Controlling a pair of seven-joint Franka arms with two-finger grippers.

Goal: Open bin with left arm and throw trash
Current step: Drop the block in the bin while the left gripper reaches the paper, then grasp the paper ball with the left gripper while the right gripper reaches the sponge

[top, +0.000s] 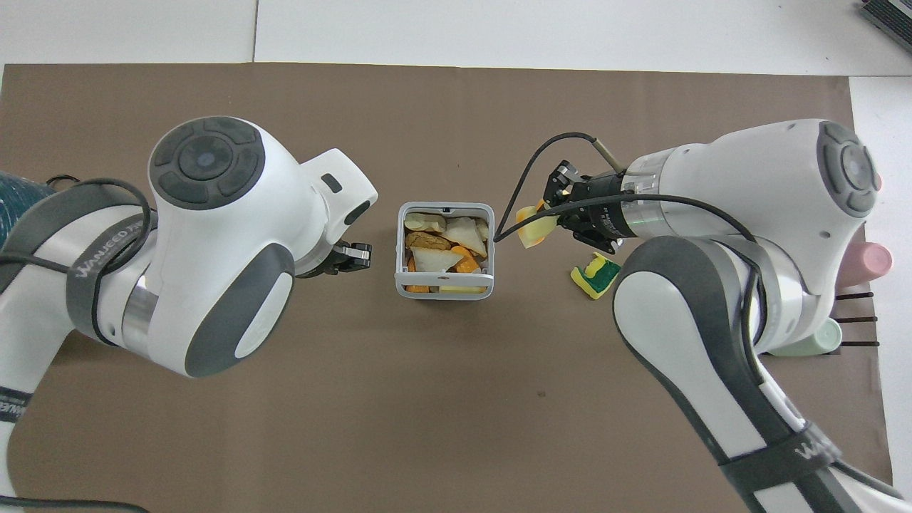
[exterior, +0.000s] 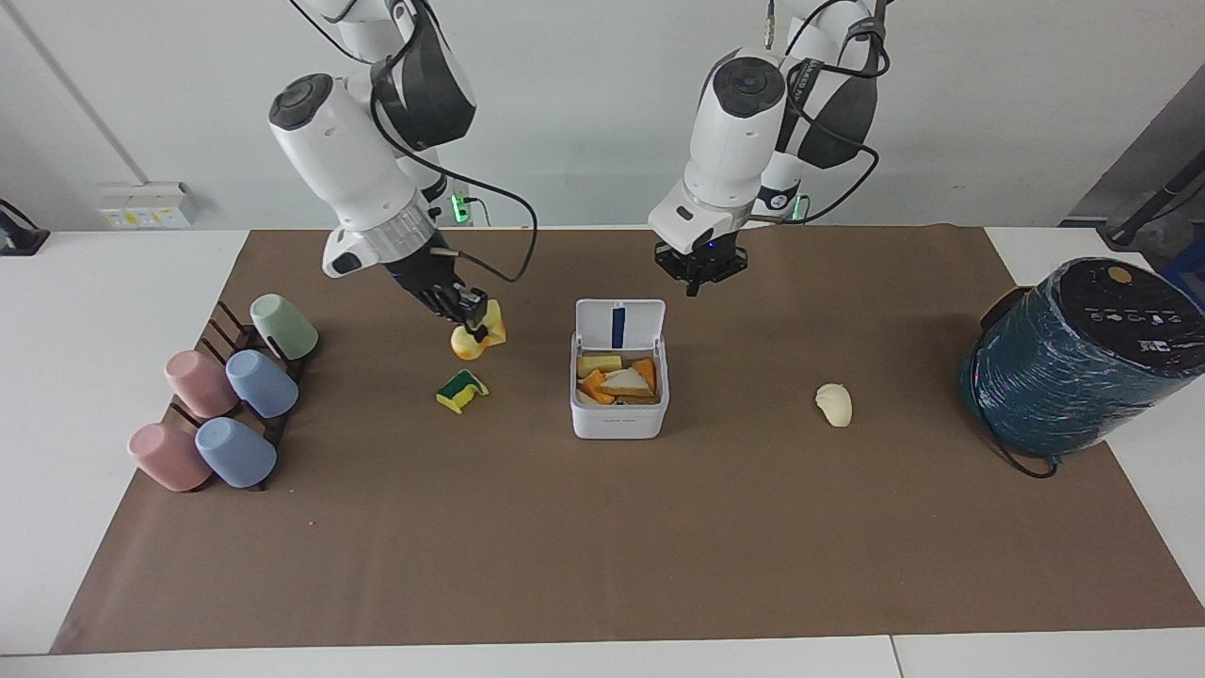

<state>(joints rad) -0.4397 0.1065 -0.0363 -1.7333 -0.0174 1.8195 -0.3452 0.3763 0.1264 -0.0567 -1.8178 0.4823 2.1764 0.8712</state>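
Note:
The white bin stands mid-table with its lid upright and open, and several orange, yellow and white scraps lie inside; it also shows in the overhead view. My left gripper is shut and empty, raised over the mat beside the lid toward the left arm's end. My right gripper is shut on the yellow-orange wedge, up in the air over the mat between the sponge bit and the bin. The green-and-yellow sponge bit lies on the mat. The cream-white lump lies toward the left arm's end.
A big teal wrapped cylinder stands at the left arm's end of the table. Several pastel cups lie on a dark rack at the right arm's end. A brown mat covers the table.

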